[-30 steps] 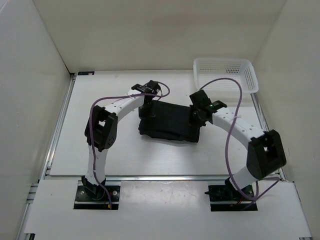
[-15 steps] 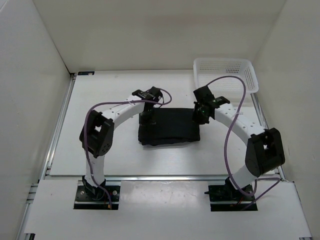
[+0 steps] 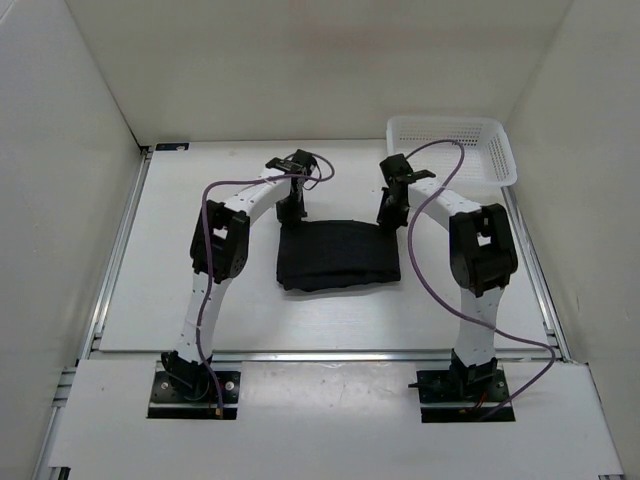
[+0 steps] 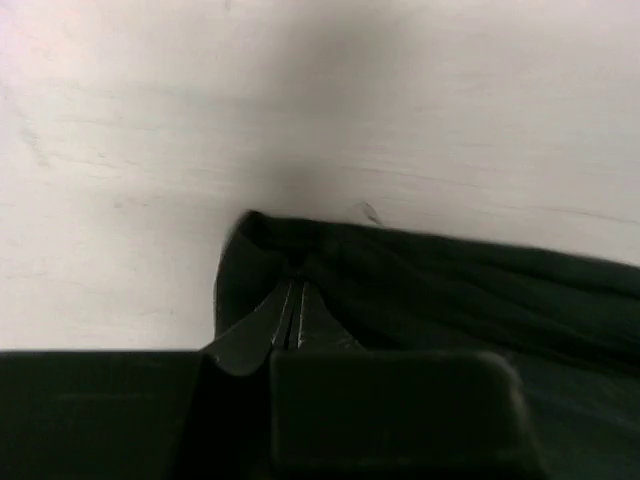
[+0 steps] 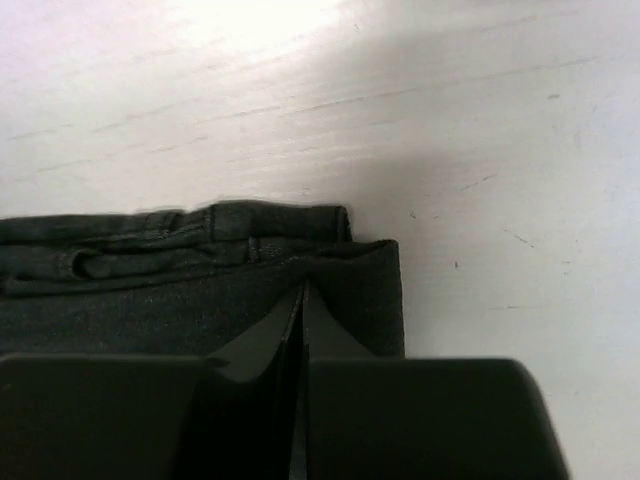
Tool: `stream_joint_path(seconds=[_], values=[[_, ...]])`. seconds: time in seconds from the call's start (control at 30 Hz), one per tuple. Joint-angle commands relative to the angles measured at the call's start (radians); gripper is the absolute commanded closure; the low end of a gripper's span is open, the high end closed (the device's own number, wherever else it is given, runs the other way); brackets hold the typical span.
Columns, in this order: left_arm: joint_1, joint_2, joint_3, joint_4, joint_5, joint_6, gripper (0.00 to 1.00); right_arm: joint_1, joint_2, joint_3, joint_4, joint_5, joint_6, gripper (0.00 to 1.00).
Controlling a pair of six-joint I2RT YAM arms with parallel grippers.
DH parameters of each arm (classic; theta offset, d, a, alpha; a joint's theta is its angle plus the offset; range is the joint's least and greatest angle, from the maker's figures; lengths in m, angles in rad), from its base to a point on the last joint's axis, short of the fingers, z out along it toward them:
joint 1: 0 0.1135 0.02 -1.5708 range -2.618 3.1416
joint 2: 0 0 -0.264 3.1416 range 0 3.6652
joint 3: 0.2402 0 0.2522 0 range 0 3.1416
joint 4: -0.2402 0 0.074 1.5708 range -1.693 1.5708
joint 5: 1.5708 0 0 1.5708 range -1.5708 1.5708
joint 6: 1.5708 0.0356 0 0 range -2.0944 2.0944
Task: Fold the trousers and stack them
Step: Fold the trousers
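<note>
Matt black cloth trousers (image 3: pixel 338 256) on smooth white table (image 3: pixel 330 315)

From above the light is soft and even: walls (image 3: pixel 300 70) and tabletop (image 3: pixel 200 300) bright white, shadows faint, the trousers (image 3: pixel 338 258) a flat black patch with hardly any detail. My left wrist view is dim and soft all over, a grey shadow on the tabletop beyond the cloth, my left end effector (image 4: pixel 295 292) a dark blur. My right wrist view is brighter and sharper, seams readable, glare washing out the top.
</note>
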Motion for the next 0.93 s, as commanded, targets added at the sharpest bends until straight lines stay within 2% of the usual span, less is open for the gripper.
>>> stream_joint_path(seconds=[0.0, 0.1, 0.17, 0.2, 0.23, 0.27, 0.33, 0.37, 0.4, 0.47, 0.5, 0.6, 0.8, 0.9], values=[[-0.001, -0.019, -0.036, -0.036, 0.007, 0.025, 0.90, 0.001, -0.037, 0.028, -0.028, 0.012, -0.014, 0.95], [0.009, -0.065, 0.018, -0.066, -0.011, 0.048, 0.89, 0.001, -0.132, 0.057, -0.078, 0.060, -0.014, 0.89], [0.031, -0.110, 0.103, -0.132, -0.021, 0.048, 0.85, 0.001, -0.231, 0.088, -0.110, 0.084, -0.014, 0.79], [0.031, -0.128, 0.131, -0.155, -0.021, 0.048, 0.82, 0.001, -0.300, 0.097, -0.150, 0.122, -0.023, 0.67], [0.042, -0.151, 0.172, -0.176, -0.033, 0.048, 0.77, 0.001, -0.336, 0.097, -0.164, 0.141, -0.023, 0.59], [0.042, -0.212, 0.182, -0.189, -0.045, 0.048, 0.73, 0.001, -0.373, 0.097, -0.196, 0.159, -0.032, 0.40], [0.052, -0.289, 0.162, -0.200, -0.058, 0.048, 0.63, 0.001, -0.478, 0.076, -0.221, 0.218, -0.044, 0.16], [0.052, -0.376, 0.144, -0.200, -0.067, 0.048, 0.42, -0.009, -0.514, 0.059, -0.248, 0.233, -0.054, 0.04], [0.052, -0.419, 0.121, -0.189, -0.067, 0.048, 0.33, -0.022, -0.584, 0.024, -0.258, 0.233, -0.054, 0.01], [0.062, -0.508, 0.038, -0.169, -0.067, 0.048, 0.07, -0.022, -0.665, -0.033, -0.258, 0.258, -0.064, 0.00], [0.062, -0.591, 0.009, -0.169, -0.067, 0.048, 0.00, -0.022, -0.743, -0.059, -0.270, 0.290, -0.064, 0.00], [0.062, -0.747, -0.118, -0.158, -0.079, 0.011, 0.00, -0.031, -0.874, -0.137, -0.316, 0.342, -0.074, 0.00], [0.072, -1.031, -0.422, -0.096, -0.194, -0.078, 0.00, -0.031, -0.980, -0.159, -0.452, 0.449, -0.058, 0.00], [0.082, -1.134, -0.478, -0.059, -0.194, -0.089, 0.00, -0.031, -1.028, -0.190, -0.463, 0.459, -0.058, 0.00]])
